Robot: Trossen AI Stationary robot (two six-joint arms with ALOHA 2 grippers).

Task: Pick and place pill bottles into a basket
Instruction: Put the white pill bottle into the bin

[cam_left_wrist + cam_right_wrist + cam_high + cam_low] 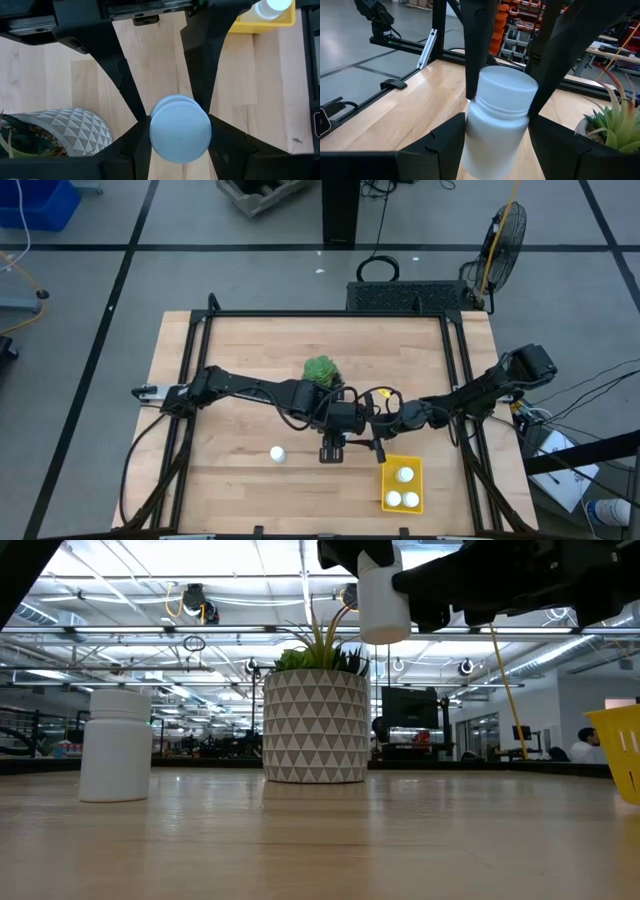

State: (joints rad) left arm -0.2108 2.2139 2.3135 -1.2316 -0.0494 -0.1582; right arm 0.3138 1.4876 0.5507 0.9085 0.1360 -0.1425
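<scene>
A white pill bottle (pixel 384 602) hangs high above the table's middle, with both grippers at it. My left gripper (pixel 180 136) comes down on it from above and is shut on it. My right gripper (pixel 497 142) reaches in level from the table's right and is still part open around it. A second pill bottle (pixel 277 453) stands upright on its base on the wood, left of the grippers. The yellow basket (pixel 384 485) lies near the front right with three bottles (pixel 404 475) standing in it. My left gripper pinches the bottle's cap (pixel 485 85) between its two fingers, one on each side. The fingers point steeply down. The bottle hangs upright below them, clear of the table. My right gripper has the bottle's body (pixel 475 135), below the cap, between its two fingers. They come level from the table's right side and lie across the upright bottle. Its fingers (pixel 135 100) are around the bottle just under the left gripper's hold.
A green plant in a white patterned pot (pixel 320 370) stands just beyond the grippers, toward the far edge. Black frame rails (pixel 455 380) run along the table's sides. Bare wood lies between the loose bottle and the basket.
</scene>
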